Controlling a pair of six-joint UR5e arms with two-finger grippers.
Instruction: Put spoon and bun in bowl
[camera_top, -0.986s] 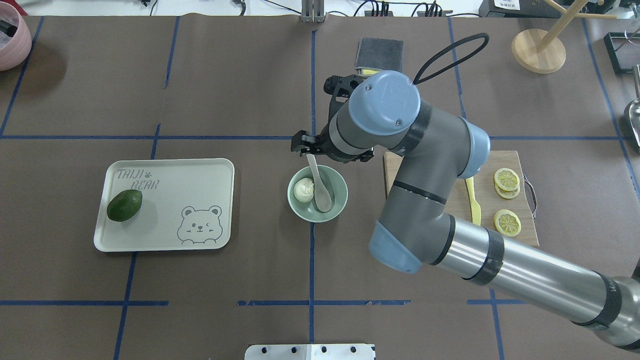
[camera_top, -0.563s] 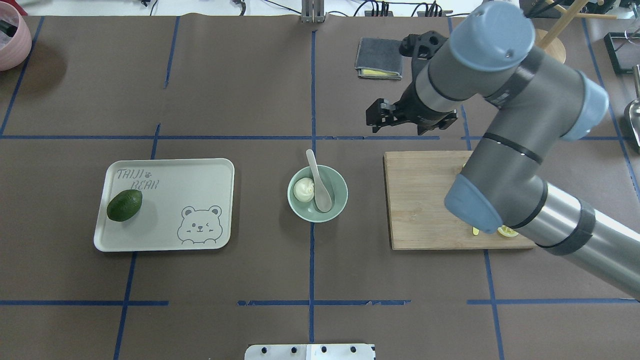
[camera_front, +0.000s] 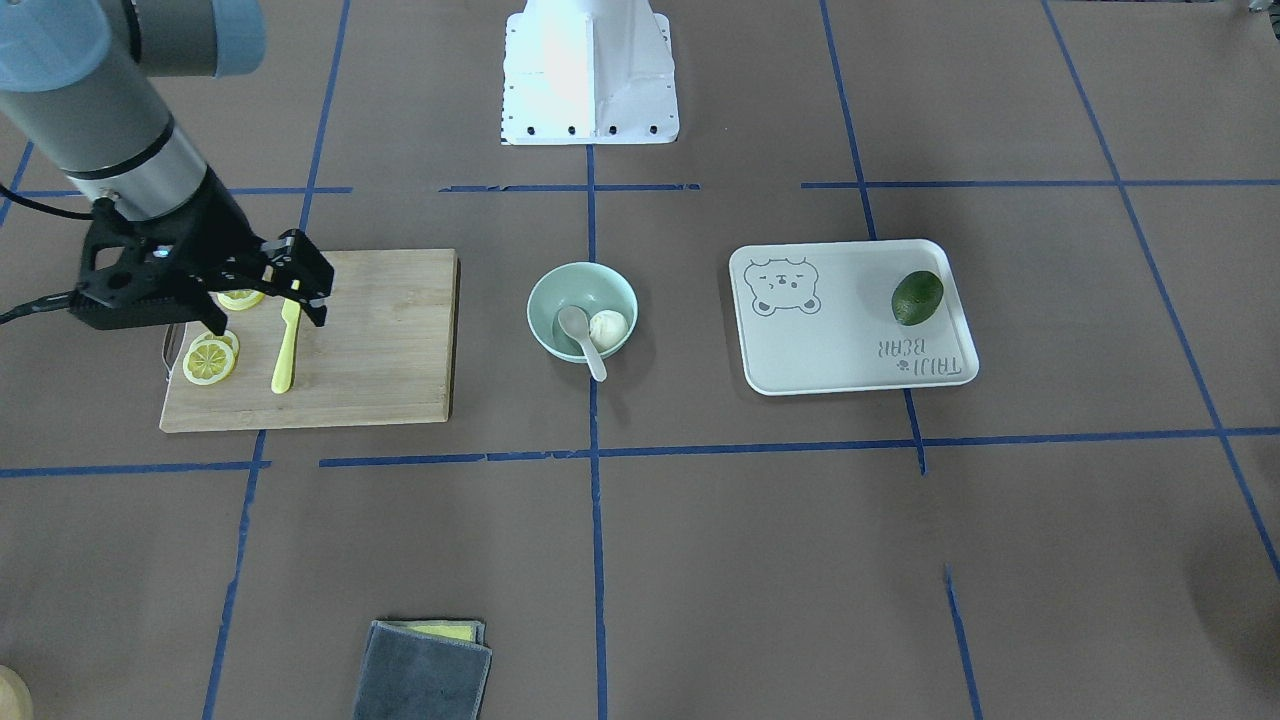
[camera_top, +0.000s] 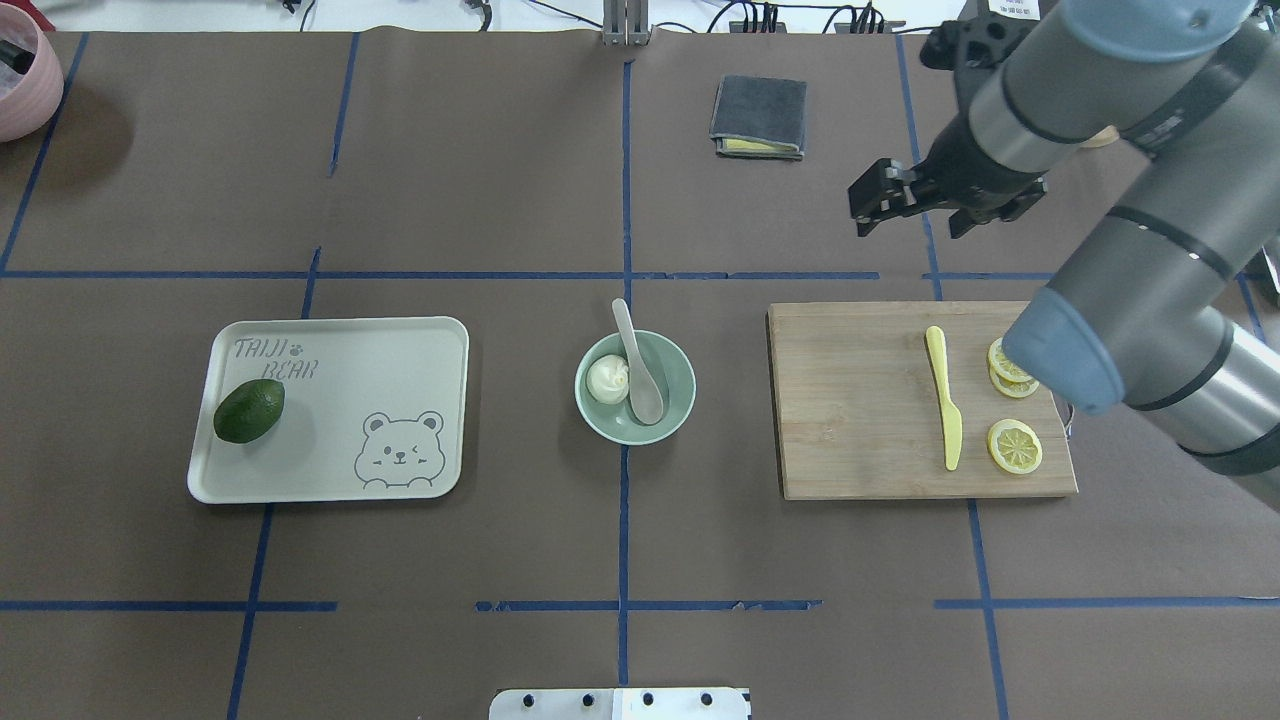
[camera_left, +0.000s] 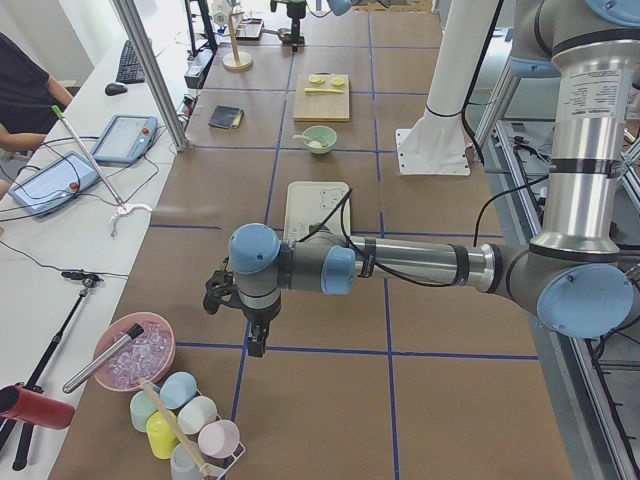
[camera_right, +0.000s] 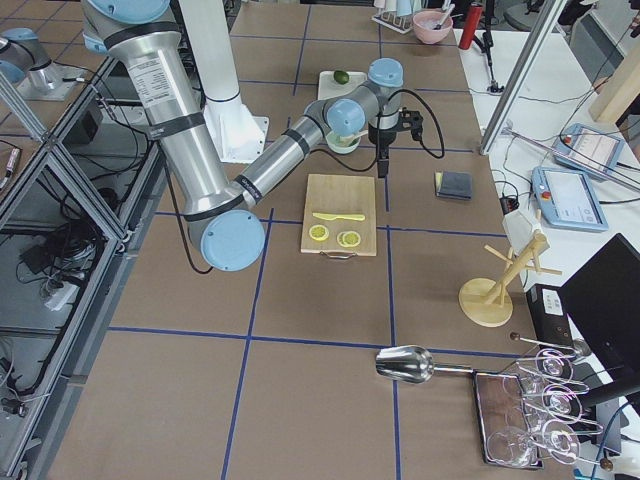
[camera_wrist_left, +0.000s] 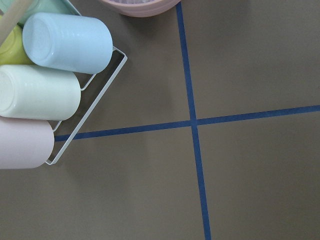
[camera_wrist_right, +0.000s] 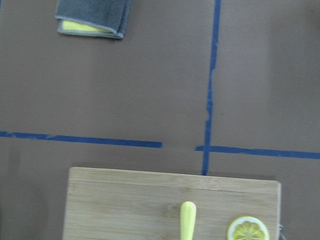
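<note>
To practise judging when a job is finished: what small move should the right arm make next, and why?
Probably just pull back toward its base: the bun and the spoon already lie in the bowl, and the right gripper hangs open and empty, well away.

What stands on the desk, counted

One bowl (camera_top: 678, 385), one spoon (camera_top: 631, 350) and one bun (camera_top: 607, 380); one tray (camera_top: 400, 350) and one avocado (camera_top: 249, 410); one cutting board (camera_top: 850, 400), one yellow knife (camera_top: 945, 400) and three lemon slices (camera_top: 1015, 446), two of them overlapping; one folded grey cloth (camera_top: 760, 110). Farther off along the desk there is one pink bowl (camera_top: 25, 80), one wire rack (camera_wrist_left: 95, 107) holding at least five pastel cups (camera_wrist_left: 67, 42), with a possible sixth too small to be sure of, one wooden stand (camera_right: 487, 300) and one metal scoop (camera_right: 405, 365). The stemmed glasses (camera_right: 545, 400) overlap too much to count.
</note>
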